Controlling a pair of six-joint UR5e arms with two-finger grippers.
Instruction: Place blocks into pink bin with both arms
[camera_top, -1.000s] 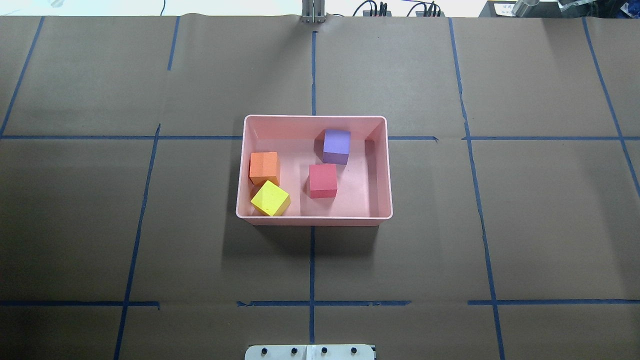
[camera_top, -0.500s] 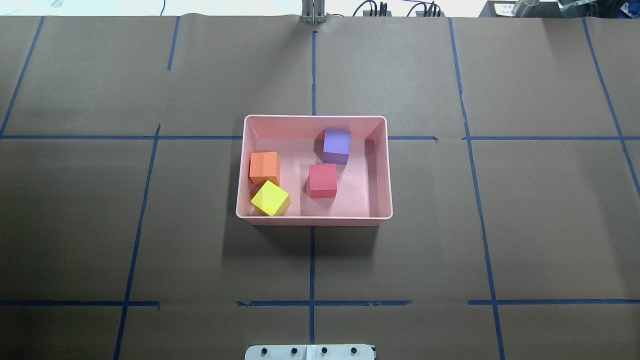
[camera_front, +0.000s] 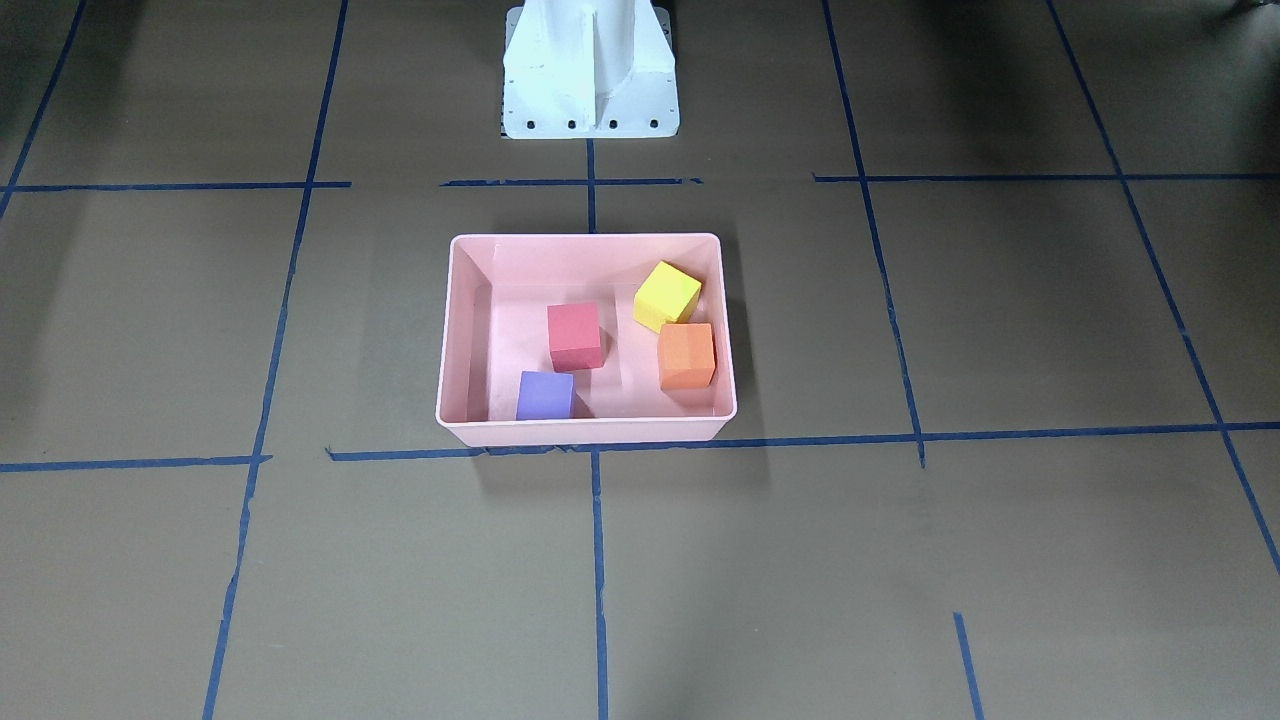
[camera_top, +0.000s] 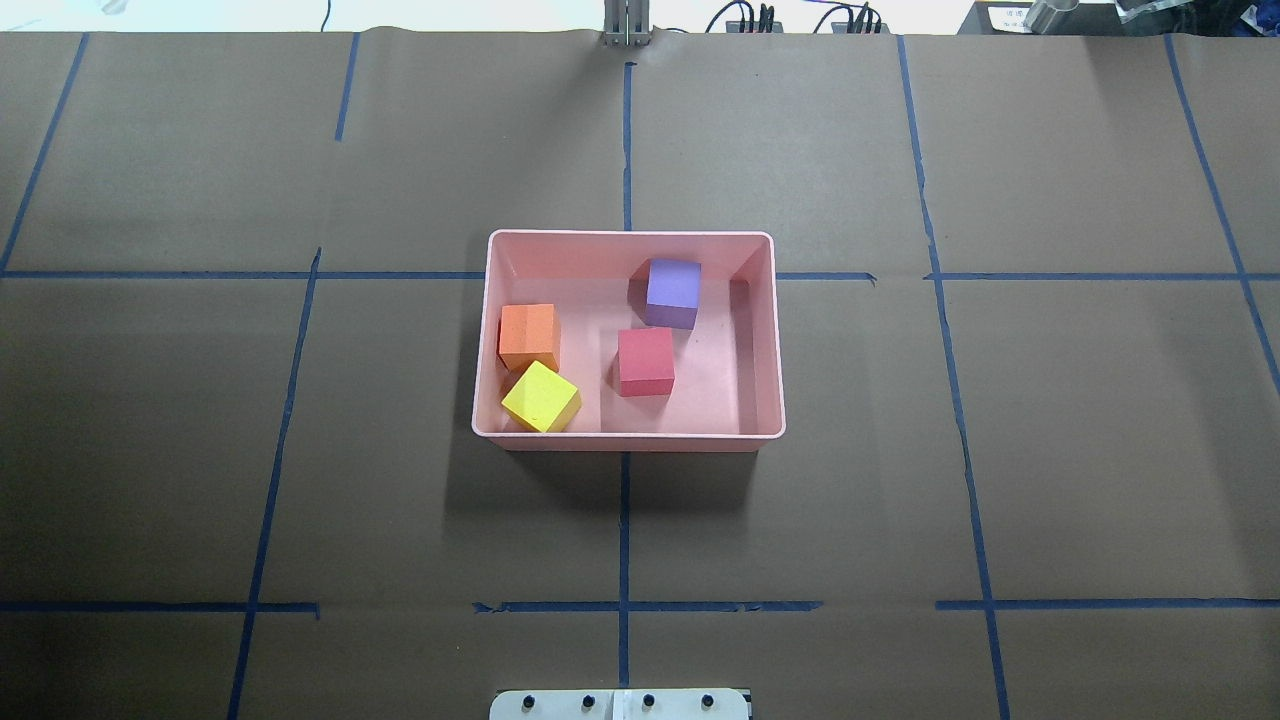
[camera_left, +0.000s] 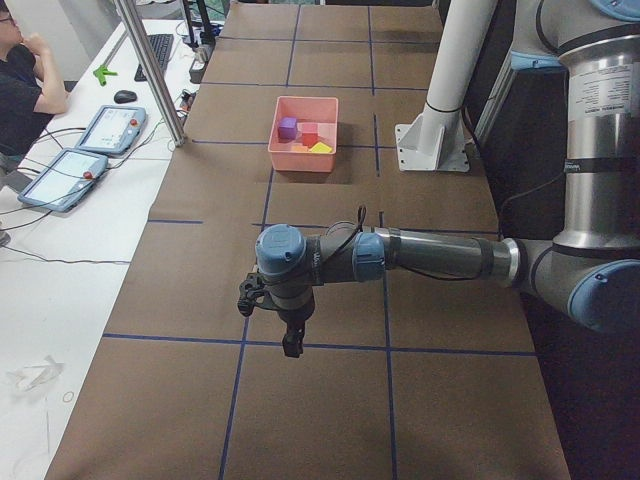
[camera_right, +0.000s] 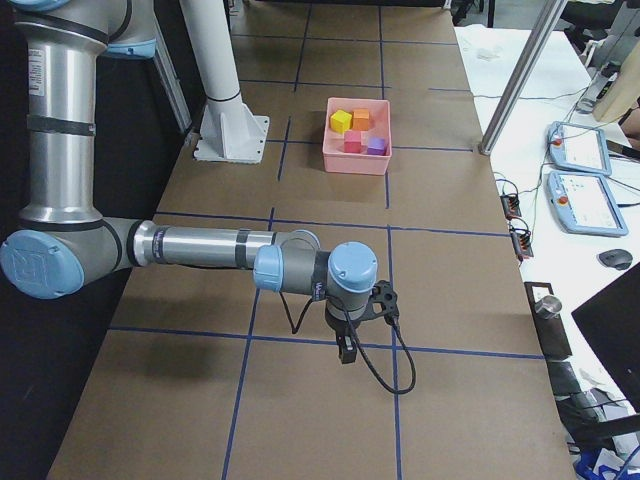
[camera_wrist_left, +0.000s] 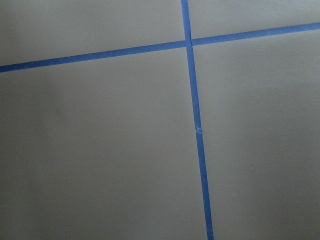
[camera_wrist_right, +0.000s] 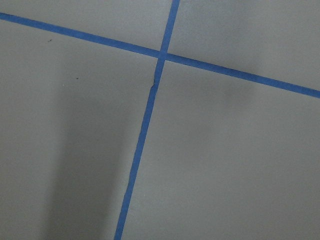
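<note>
Four foam blocks lie inside the pale pink bin (camera_top: 630, 436) at mid-desk (camera_top: 900, 450): orange (camera_top: 527, 335) and skewed yellow (camera_top: 540, 397) near its left wall, red (camera_top: 645, 361) and purple (camera_top: 673, 292) toward the right.

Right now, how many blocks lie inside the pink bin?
4, all in the pink bin: orange block by the left wall, yellow block in the near left corner, red block near the middle, purple block beyond it. None seems hidden.
</note>
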